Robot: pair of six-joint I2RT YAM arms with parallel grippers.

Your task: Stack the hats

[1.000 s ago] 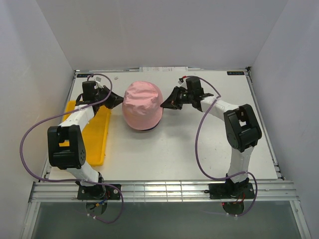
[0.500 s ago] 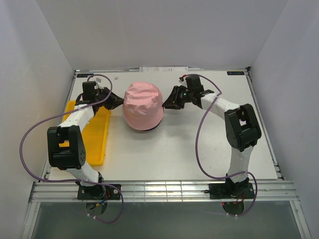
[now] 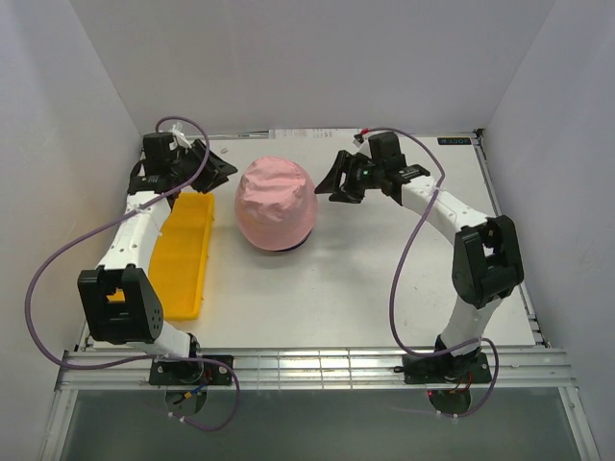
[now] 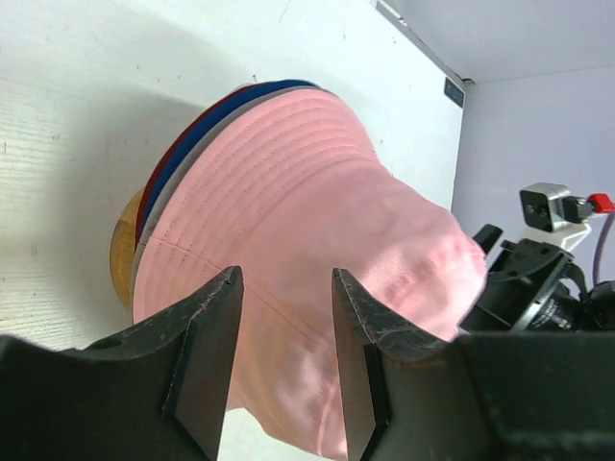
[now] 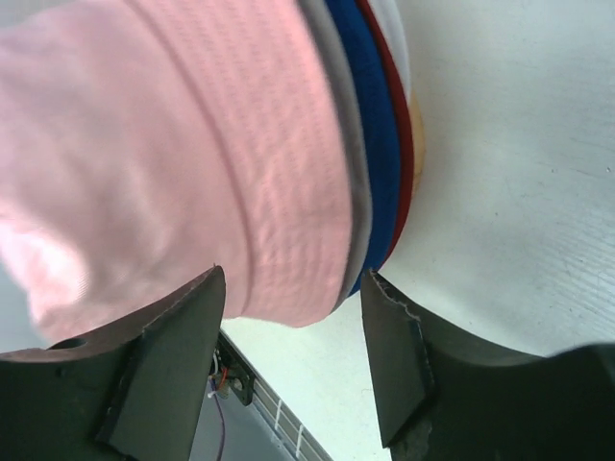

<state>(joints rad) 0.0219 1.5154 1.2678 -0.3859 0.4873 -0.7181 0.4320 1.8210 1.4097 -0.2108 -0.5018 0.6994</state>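
Observation:
The hats sit as one stack in the middle of the table, with the light pink hat on top. In the left wrist view the pink hat covers grey, navy blue and dark red brims. The same layers show in the right wrist view: pink, grey, blue, red. My left gripper is open just left of the stack, holding nothing. On the stack's right, my right gripper is open and holds nothing.
A wooden stand peeks out under the brims. A yellow tray lies along the left side under the left arm. White walls close in the table on three sides.
Both grippers have opened and risen from the pink hat's brim, mostly straight up. The hat stack stays where it was.

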